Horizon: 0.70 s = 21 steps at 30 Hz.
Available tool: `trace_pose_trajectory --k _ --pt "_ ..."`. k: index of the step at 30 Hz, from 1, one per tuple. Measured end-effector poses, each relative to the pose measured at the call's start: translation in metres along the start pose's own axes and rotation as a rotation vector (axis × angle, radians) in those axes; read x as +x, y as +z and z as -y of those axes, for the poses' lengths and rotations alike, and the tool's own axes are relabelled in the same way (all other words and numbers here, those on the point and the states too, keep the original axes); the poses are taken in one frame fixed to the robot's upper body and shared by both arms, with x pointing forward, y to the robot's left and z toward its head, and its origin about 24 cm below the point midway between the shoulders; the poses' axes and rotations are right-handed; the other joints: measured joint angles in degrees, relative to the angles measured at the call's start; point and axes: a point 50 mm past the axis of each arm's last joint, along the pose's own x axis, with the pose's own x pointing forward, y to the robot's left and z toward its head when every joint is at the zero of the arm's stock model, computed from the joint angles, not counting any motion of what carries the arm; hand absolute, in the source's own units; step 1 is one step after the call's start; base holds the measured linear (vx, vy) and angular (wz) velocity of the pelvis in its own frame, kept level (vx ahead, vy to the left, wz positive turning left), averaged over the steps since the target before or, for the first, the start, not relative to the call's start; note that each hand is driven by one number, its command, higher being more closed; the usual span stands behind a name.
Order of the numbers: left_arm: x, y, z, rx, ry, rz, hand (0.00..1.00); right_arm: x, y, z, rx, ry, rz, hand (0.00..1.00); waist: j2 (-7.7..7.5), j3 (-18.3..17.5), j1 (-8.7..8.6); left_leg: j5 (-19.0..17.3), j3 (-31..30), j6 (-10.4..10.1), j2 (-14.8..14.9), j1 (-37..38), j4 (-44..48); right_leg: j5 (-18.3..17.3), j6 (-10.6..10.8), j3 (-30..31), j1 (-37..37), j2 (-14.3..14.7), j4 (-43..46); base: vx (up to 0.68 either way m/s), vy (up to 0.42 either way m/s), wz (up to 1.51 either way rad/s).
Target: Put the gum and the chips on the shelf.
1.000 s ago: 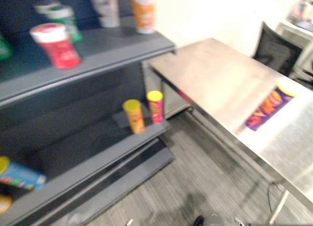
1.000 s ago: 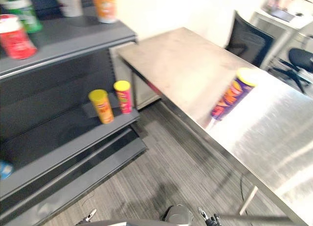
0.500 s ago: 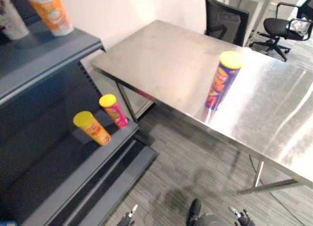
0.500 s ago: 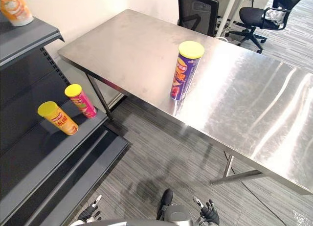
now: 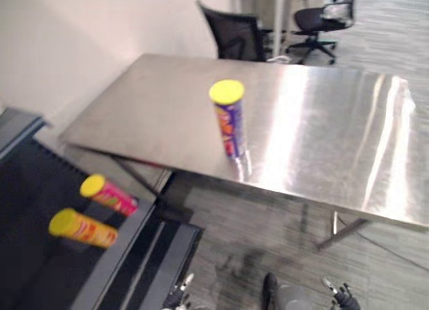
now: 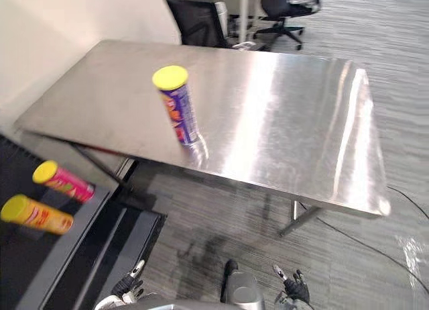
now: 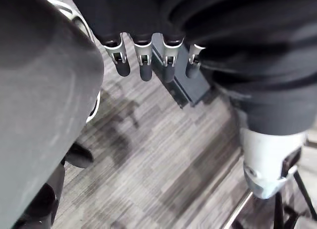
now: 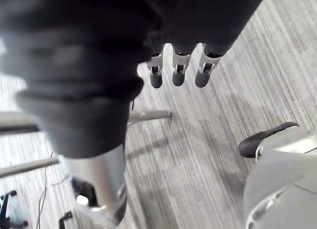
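Note:
A tall purple chips can [image 5: 228, 121] with a yellow lid stands upright near the front edge of the steel table [image 5: 315, 129]. The dark shelf [image 5: 27, 270] is at the lower left, its lower board holding a pink can [image 5: 110, 194] and an orange can [image 5: 82, 228], both yellow-lidded. My left hand [image 6: 127, 288] and right hand [image 6: 295, 286] hang low at my sides over the floor, far from the chips can. In the wrist views the left hand's fingers [image 7: 143, 60] and the right hand's fingers [image 8: 178, 70] hang straight and hold nothing.
A black chair [image 5: 231, 35] stands behind the table, and another office chair [image 5: 318, 18] is farther back. Grey carpet floor [image 5: 268, 236] lies between me, the shelf and the table. The table's steel legs [image 6: 301, 216] reach down at its right front.
The camera has swung to the right: the upper shelf boards have nearly left the picture and the table with the chips can now fills the middle. Both hands stay low.

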Motion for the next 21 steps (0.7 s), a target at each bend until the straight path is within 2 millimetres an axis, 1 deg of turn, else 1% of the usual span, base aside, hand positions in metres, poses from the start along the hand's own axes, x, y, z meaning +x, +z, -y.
trace_pose_trajectory --k 2,3,4,5,6,7,8,9,10,11,13,14,15,16,19,21 --pt "0.000 0.000 0.001 0.000 -0.001 0.007 0.00 0.000 0.000 0.002 -0.026 0.005 -0.002 0.00 0.43 -0.3 0.14 0.1 -5.1 -0.1 -1.3 -3.0 -3.6 0.8 1.3 1.8 1.3 0.6 -2.5 0.07 0.099 -0.88" --pt "0.000 0.000 0.001 -0.002 -0.001 0.009 0.00 0.000 0.000 0.003 -0.039 0.009 -0.003 0.00 0.51 -0.3 0.16 0.2 -6.6 0.0 -1.7 -3.4 -4.5 1.1 1.7 2.3 1.7 0.6 -3.0 0.07 0.133 -0.76" --pt "0.000 0.000 0.001 -0.003 0.006 0.015 0.00 -0.001 0.000 0.004 -0.059 0.014 -0.007 0.00 0.65 -0.4 0.26 0.3 -9.4 0.0 -2.6 -4.2 -6.2 1.7 2.6 3.9 2.2 0.6 -3.8 0.06 0.162 -0.86" --pt "0.000 -0.002 0.002 -0.007 0.021 0.013 0.00 -0.001 0.000 0.003 -0.077 0.024 -0.007 0.00 1.14 -0.7 0.32 0.4 -11.5 -0.1 -3.2 -4.2 -8.0 2.2 3.4 5.2 3.0 0.7 -4.4 0.07 0.182 -0.89" --pt "-0.001 -0.004 0.003 -0.010 0.027 0.008 0.00 -0.001 0.001 0.004 -0.082 0.025 -0.006 0.00 1.72 -1.0 0.39 0.6 -12.5 -0.3 -3.1 -4.2 -8.8 2.4 3.7 5.9 3.2 1.1 -4.8 0.14 0.286 -1.06" --pt "-0.001 -0.010 0.006 -0.015 0.027 -0.005 0.00 0.000 0.002 0.005 -0.096 0.029 -0.002 0.00 3.66 -1.9 0.51 3.4 -13.6 -0.1 -2.3 -4.0 -9.4 3.4 4.8 7.6 3.6 2.5 -5.2 0.14 0.275 -0.91" --pt "-0.002 -0.011 0.005 -0.014 0.030 -0.005 0.00 -0.001 0.001 0.003 -0.097 0.033 -0.006 0.00 3.82 -2.3 0.65 4.1 -13.3 0.5 -2.5 -3.9 -8.6 3.8 5.1 8.1 4.0 2.5 -5.6 0.20 0.339 -0.95" --pt "-0.002 -0.012 0.004 0.002 0.033 -0.011 0.00 -0.004 -0.008 -0.002 -0.093 0.048 -0.027 0.00 3.58 -3.4 0.27 2.7 -11.7 1.0 -3.3 -3.7 -8.0 4.8 6.0 8.4 4.8 1.6 -6.8 0.17 0.230 -0.50" --pt "-0.002 -0.012 0.003 0.010 0.034 -0.010 0.00 -0.006 -0.013 -0.004 -0.090 0.053 -0.039 0.00 3.06 -4.0 0.13 2.4 -11.0 1.2 -3.7 -3.4 -8.2 5.2 6.0 8.8 4.8 1.1 -7.1 0.28 0.312 -0.52" --pt "-0.003 -0.010 -0.001 0.034 0.040 -0.010 0.00 -0.010 -0.021 -0.004 -0.076 0.044 -0.060 0.00 2.11 -4.7 0.14 2.6 -9.5 2.0 -5.2 -2.1 -8.9 5.5 6.4 9.7 4.8 -0.1 -7.7 0.25 0.244 -0.32" --pt "-0.003 -0.011 -0.003 0.039 0.050 -0.016 0.00 -0.011 -0.024 -0.001 -0.076 0.033 -0.070 0.00 1.25 -5.3 0.09 2.7 -9.3 2.2 -6.3 -1.6 -9.2 5.5 6.4 9.5 4.9 -1.1 -8.0 0.22 0.199 -0.26" --pt "-0.002 -0.011 -0.002 0.042 0.055 -0.021 0.00 -0.012 -0.027 0.001 -0.074 0.020 -0.077 0.00 1.46 -5.3 0.19 2.7 -9.3 2.2 -7.1 -1.0 -9.3 5.6 6.6 9.4 5.4 -1.7 -8.6 0.19 0.130 -0.19" --pt "-0.002 -0.011 -0.001 0.047 0.055 -0.025 0.00 -0.012 -0.027 0.002 -0.069 0.012 -0.076 0.00 1.37 -5.3 0.19 2.7 -9.3 2.2 -7.4 -0.7 -9.2 5.7 6.7 9.3 6.0 -2.0 -9.0 0.19 0.099 -0.19" --pt "-0.001 -0.012 -0.002 0.050 0.056 -0.029 0.00 -0.012 -0.027 0.004 -0.067 -0.002 -0.071 0.00 1.76 -5.5 0.09 2.7 -9.3 2.2 -7.8 -0.1 -9.3 6.1 7.4 9.1 6.8 -2.3 -9.7 0.14 0.063 -0.15" --pt "-0.001 -0.014 -0.001 0.058 0.059 -0.044 0.00 -0.014 -0.029 0.011 -0.058 -0.053 -0.074 0.00 2.33 -6.3 0.07 2.7 -9.3 2.2 -8.0 1.0 -9.2 6.2 7.6 8.2 7.6 -2.5 -10.1 0.13 0.030 -0.20" --pt "-0.001 -0.016 -0.002 0.060 0.066 -0.051 0.00 -0.015 -0.032 0.018 -0.044 -0.109 -0.084 0.00 2.27 -6.6 0.07 2.7 -9.3 2.2 -7.9 1.9 -9.2 6.2 7.6 7.3 8.6 -2.4 -10.5 0.10 -0.013 -0.07"
